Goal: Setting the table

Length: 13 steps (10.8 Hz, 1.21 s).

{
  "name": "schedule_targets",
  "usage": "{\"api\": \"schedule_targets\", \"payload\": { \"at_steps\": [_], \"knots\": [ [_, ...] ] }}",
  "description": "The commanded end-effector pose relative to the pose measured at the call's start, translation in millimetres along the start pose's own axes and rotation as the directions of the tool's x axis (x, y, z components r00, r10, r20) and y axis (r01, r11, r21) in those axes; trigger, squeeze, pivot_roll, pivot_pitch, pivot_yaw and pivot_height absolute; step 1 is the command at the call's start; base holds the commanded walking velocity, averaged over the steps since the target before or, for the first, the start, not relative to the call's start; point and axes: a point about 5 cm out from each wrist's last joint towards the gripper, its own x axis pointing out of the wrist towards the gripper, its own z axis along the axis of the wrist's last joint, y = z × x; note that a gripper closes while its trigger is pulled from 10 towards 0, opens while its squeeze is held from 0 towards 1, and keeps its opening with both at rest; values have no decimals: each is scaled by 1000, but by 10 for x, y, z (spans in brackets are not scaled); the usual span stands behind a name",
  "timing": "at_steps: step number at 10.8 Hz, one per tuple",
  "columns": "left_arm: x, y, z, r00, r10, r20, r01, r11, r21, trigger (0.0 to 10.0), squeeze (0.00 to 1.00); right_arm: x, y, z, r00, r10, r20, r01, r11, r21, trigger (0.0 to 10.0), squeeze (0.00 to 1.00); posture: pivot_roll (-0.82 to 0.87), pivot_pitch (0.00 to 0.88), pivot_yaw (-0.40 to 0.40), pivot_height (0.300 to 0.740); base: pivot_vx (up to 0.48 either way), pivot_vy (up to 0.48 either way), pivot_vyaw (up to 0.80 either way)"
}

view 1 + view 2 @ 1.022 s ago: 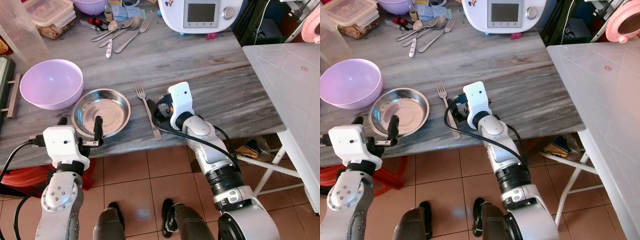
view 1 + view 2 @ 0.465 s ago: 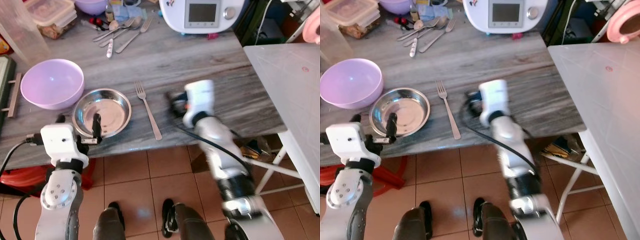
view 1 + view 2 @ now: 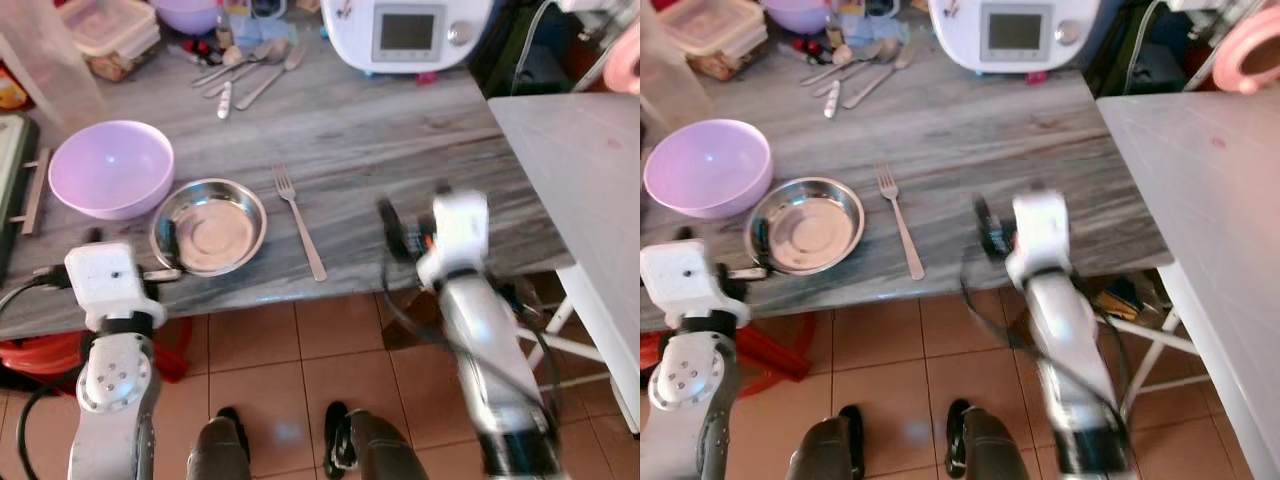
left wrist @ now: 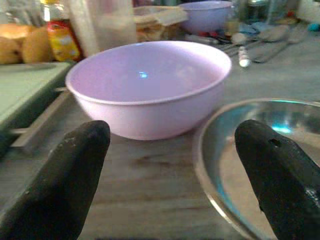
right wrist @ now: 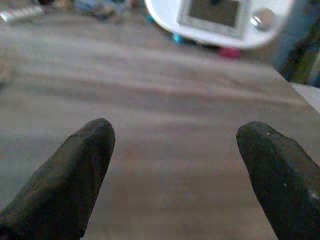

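Fork (image 3: pixel 299 222) flat on table (image 3: pixel 400 130), just right of steel plate (image 3: pixel 209 213), long axis running away from robot, tines far. Right gripper (image 3: pixel 395 225) spread wide, empty, right of fork. Left gripper (image 4: pixel 165 165) also wide, empty, at plate's left rim, facing purple bowl (image 4: pixel 147 85).

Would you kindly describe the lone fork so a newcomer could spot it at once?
Start at the grey wooden table and find the steel dish near its front edge. The fork lies on the bare wood just right of that dish, tines pointing away, alone, unlike the cutlery pile at the far edge.
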Motion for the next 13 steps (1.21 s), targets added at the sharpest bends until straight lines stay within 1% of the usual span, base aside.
{"api": "schedule_targets", "payload": {
  "at_steps": [1, 2, 3, 4, 5, 6, 7, 8, 10, 11, 13],
  "knots": [
    [-26, 41, -69, 998, 47, -33, -46, 998, 33, 10000, 0, -100, -96, 18, 999, -43, 21, 44, 998, -33, 10000, 0, 31, 108, -44, 740, 0, 0, 0],
    [-42, 63, -113, 996, 79, -51, -76, 995, 61, 10000, 0, -191, -150, -36, 997, -71, 11, 71, 995, -63, 10000, 0, 32, 90, -44, 740, 0, 0, 0],
    [-36, 62, -121, 995, 89, -48, -86, 994, 63, 10000, 0, -209, -182, -22, 995, -97, 23, 99, 992, -74, 10000, 0, 26, 76, -37, 740, 0, 0, 0],
    [-4, 42, -108, 995, 93, -36, -91, 994, 53, 10000, 0, -179, -164, -5, 994, -101, 41, 105, 990, -90, 10000, 0, 30, 66, -34, 740, 0, 0, 0],
    [31, 16, -90, 995, 100, -28, -99, 994, 47, 10000, 0, -142, -132, 12, 993, -107, 50, 110, 992, -54, 10000, 0, 28, 63, -34, 740, 0, 0, 0],
    [34, 2, -97, 995, 100, -29, -99, 994, 45, 10000, 0, -130, -109, 24, 993, -100, 55, 103, 993, -51, 10000, 0, 29, 65, -36, 740, 0, 0, 0],
    [39, -6, -123, 994, 100, -37, -98, 994, 40, 10000, 0, -114, -94, 28, 995, -77, 58, 82, 993, -82, 10000, 0, 28, 67, -38, 740, 0, 0, 0],
    [44, -14, -134, 994, 101, -38, -100, 994, 38, 10000, 0, -107, -100, 35, 995, -81, 62, 86, 994, -65, 10000, 0, 23, 70, -39, 740, 0, 0, 800],
    [54, -37, -150, 994, 99, -41, -98, 995, 37, 10000, 0, -96, -111, 25, 995, -79, 59, 83, 994, -69, 10000, 0, 18, 69, -37, 740, 0, 0, 694],
    [59, -45, -184, 995, 90, -43, -88, 995, 46, 10000, 0, -86, -114, 23, 995, -81, 62, 85, 994, -63, 10000, 0, 20, 64, -38, 740, 0, 0, 0],
    [8, -69, -282, 996, 55, -63, -50, 996, 74, 10000, 0, -62, -153, -2, 994, -92, 57, 95, 994, -52, 10000, 0, 31, 75, -44, 740, 0, 0, 0]
  ]
}}
